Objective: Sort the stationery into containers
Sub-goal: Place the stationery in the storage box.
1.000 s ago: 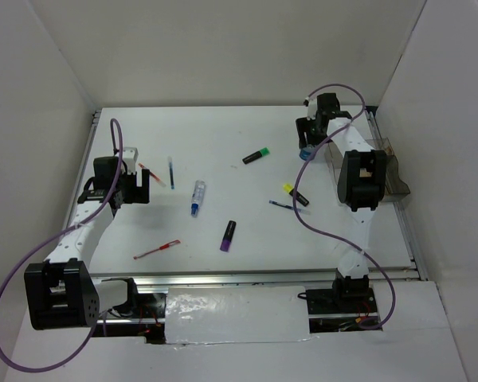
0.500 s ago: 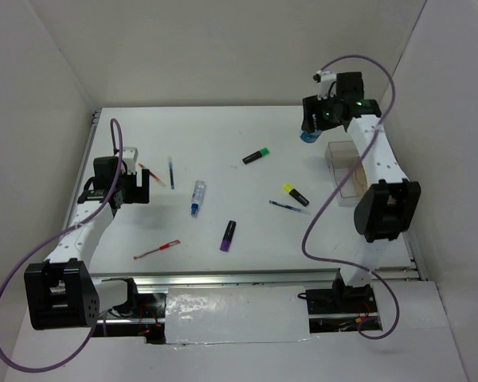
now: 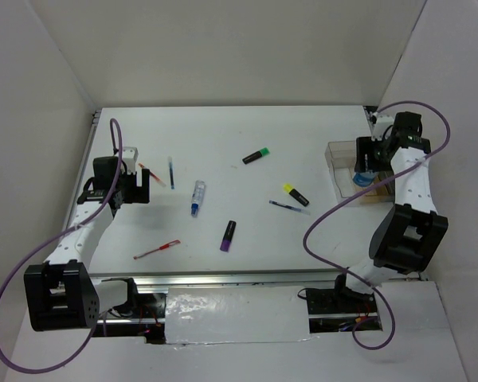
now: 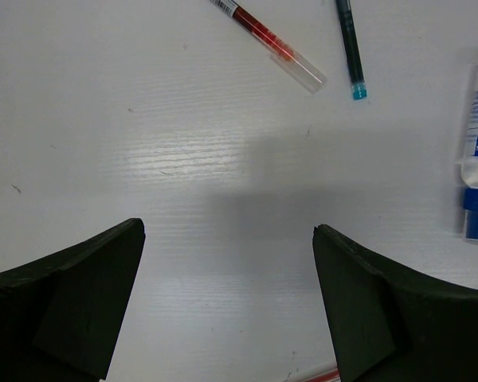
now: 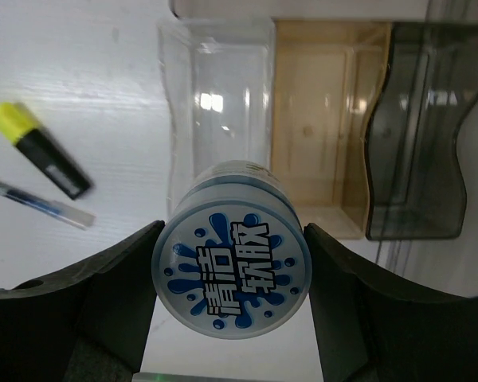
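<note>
Your right gripper [image 5: 233, 239] clamps the tub of cleaning gel [image 5: 231, 270] over the clear box [image 5: 215, 72] (centring is hard to judge); released off-centre, it may clip the wall and roll away. Your left gripper [image 4: 227, 231] hangs wide open, empty.

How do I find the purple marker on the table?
Look at the white table, toward the middle of its front edge. Right of a red pen lies a short black marker. Only it has a purple end; the green marker and yellow marker lie farther back.
</note>
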